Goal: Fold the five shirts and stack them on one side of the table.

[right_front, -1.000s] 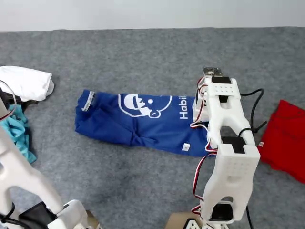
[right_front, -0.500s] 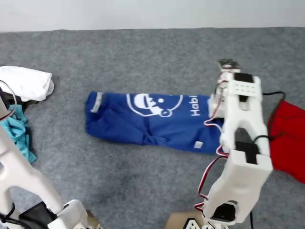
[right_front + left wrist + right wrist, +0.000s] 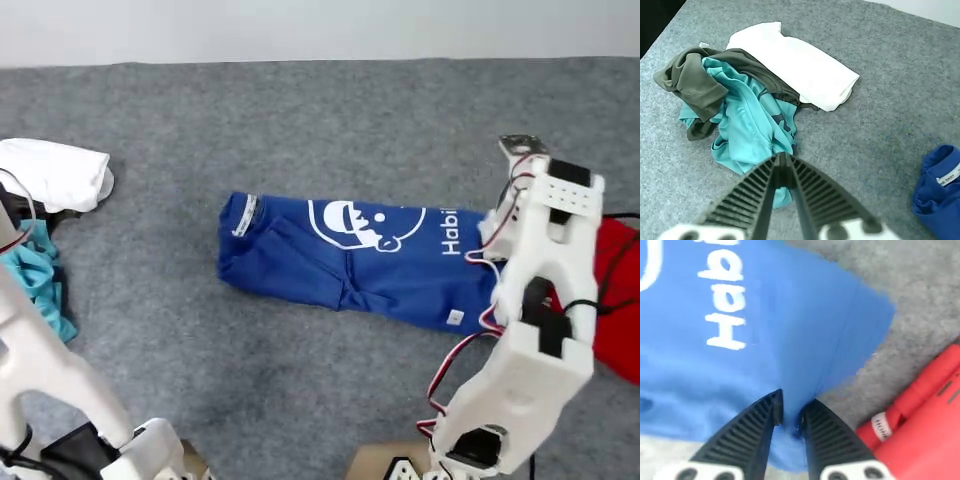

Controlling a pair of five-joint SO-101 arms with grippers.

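1. The blue shirt [image 3: 350,265] lies across the middle of the grey surface [image 3: 330,110] as a long strip, apparently folded lengthwise. Its collar end points toward the left arm's side, and its hem end sits just beside the red shirt [image 3: 618,290].
2. The right gripper [image 3: 791,402] is closed narrow on a pinch of blue fabric at that hem end, close to the white lettering. The cloth bunches between its fingers.
3. The left gripper [image 3: 782,159] has its fingers pressed together with nothing held. It hangs above the loose heap of white shirt [image 3: 800,65], teal shirt [image 3: 747,125] and olive shirt [image 3: 690,82].
4. The blue shirt looks light, soft and limp. It will likely sag and drag on the felt-like surface rather than hold its shape, so a one-point pull may skew the fold.
5. The safest hold, I judge, is a corner or folded edge, catching every layer. A thin pinch of one layer could slip or peel the layers apart.
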